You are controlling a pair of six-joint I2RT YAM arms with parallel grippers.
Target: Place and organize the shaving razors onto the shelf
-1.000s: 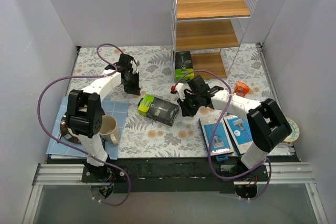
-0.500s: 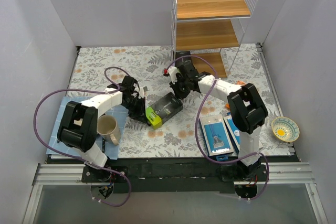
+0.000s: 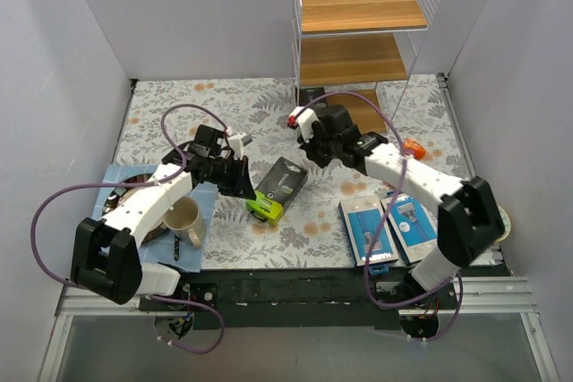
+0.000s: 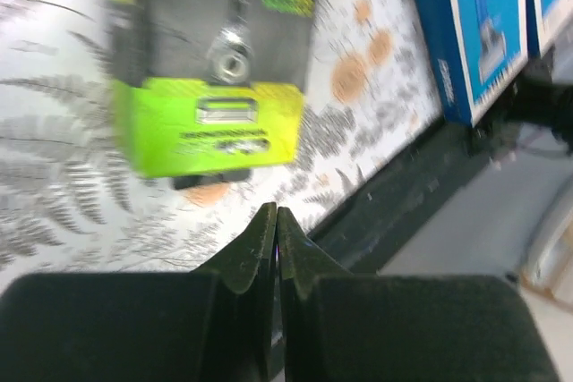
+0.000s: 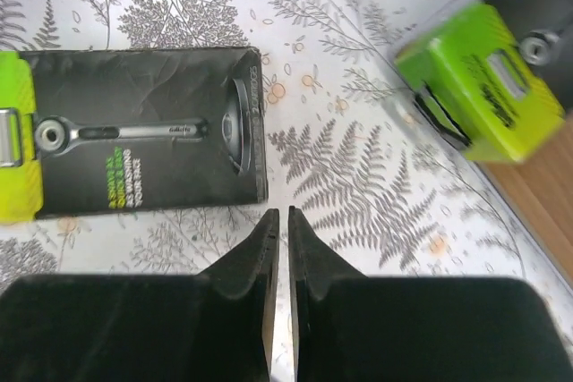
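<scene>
Black fingers of the left hand (image 4: 276, 212) are pressed together with nothing between them. The right hand (image 5: 279, 214) is clenched on nothing too. Neither holds a pack.

Left hand: low over the surface (image 3: 170, 109), just beside the green end of a black-and-green box (image 4: 210, 69) printed with a razor.
Right hand: over bare surface between the dark end of that box and a second box (image 5: 483, 78) of the same kind at the shelf's foot.

Task items: the black-and-green razor boxes. The two blue packs (image 3: 367, 232) (image 3: 410, 223) lie flat, side by side, at the near edge. They are well apart from the shelf (image 3: 358, 60), whose upper two boards look bare.

Risks, as judged:
- Fingers must part before any pickup. A closed hand coming down would only shove a box.
- The packs are flat on the surface. A skidding fingertip could push one over the near edge, just beside them.
- The packs sit so close that bumping one may drag or tilt the other.
- The right arm's elbow hangs near the packs, so a reach back could sweep them.
- The black-and-green box lies between both hands and could be knocked on any crossing move.
- The wire rim could catch a box corner on entry.
- The mug (image 3: 183, 218) sits close under the left forearm.
</scene>
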